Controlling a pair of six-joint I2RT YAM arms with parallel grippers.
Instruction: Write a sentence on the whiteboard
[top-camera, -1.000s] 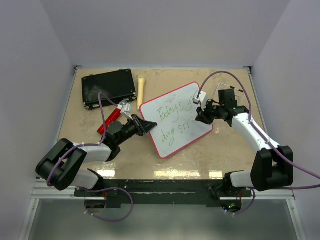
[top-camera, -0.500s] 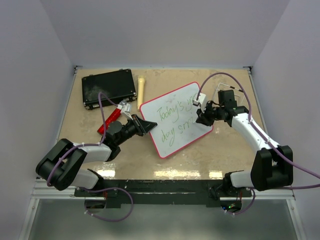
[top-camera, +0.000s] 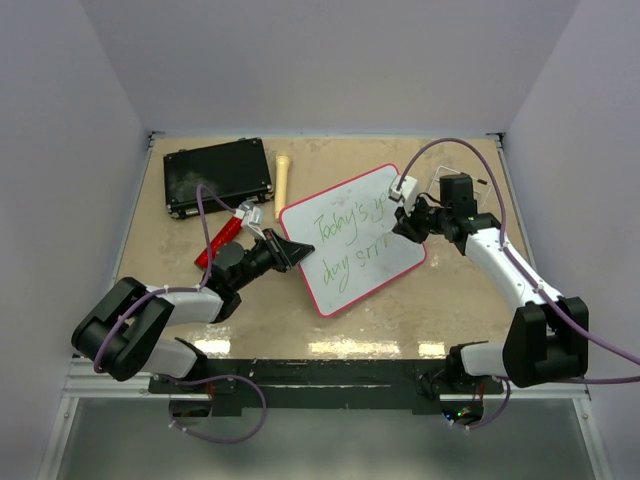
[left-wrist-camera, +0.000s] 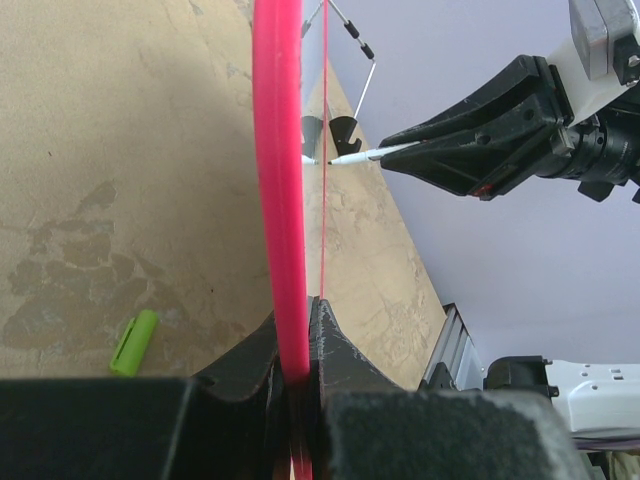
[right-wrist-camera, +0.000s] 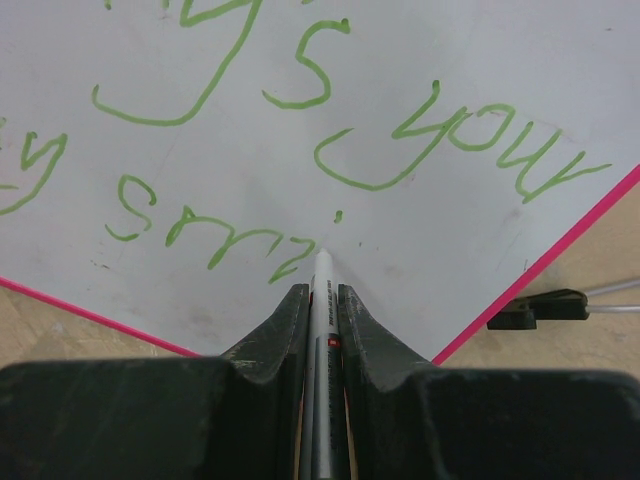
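Tan tabletop (top-camera: 440, 310): left gripper (top-camera: 298, 252) clamps the rim of the whiteboard (top-camera: 350, 290), right gripper (right-wrist-camera: 322, 300) pinches a pen (right-wrist-camera: 322, 268) by the sentence (top-camera: 340, 224), two green lines written, last word apparently unfinished.

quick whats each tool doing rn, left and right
Left tool: closed, clamping the whiteboard by its red rim.
Right tool: closed, holding a pen with its tip at the board.
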